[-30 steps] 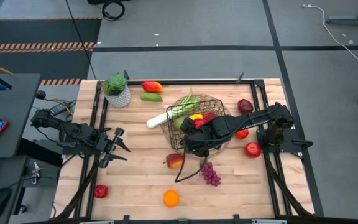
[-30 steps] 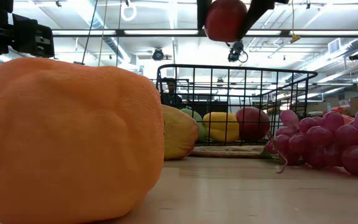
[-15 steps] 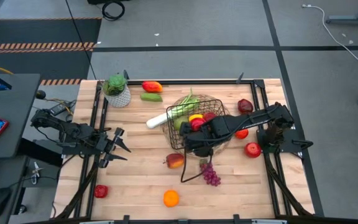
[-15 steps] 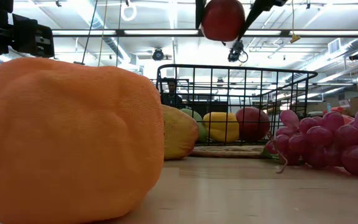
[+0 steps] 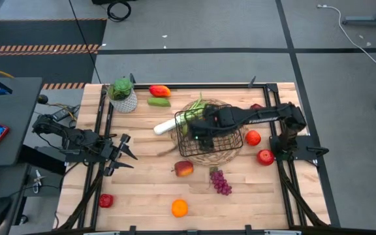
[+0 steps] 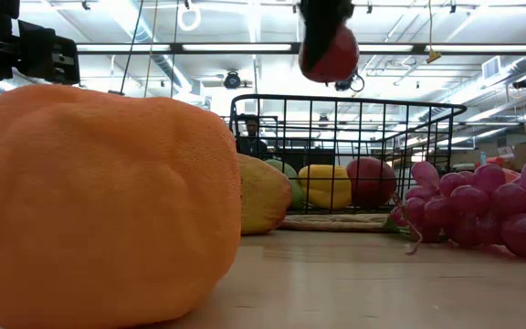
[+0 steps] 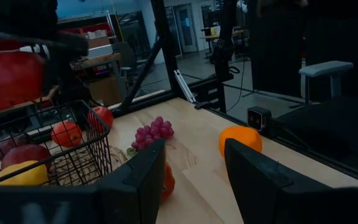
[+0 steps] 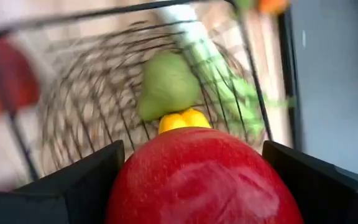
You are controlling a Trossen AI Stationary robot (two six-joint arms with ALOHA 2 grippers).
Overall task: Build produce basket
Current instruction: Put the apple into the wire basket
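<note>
While held above the basket [image 5: 209, 134], a red apple [image 8: 204, 176] sits clamped between the right fingers [image 8: 73, 190].

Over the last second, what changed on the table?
The right end effector, shut on a red apple, moved a little farther in over the basket; the apple is not released. In the low view it dipped slightly. The left end effector stayed parked at the table's left, open. The loose produce, orange and grapes, did not move.
</note>
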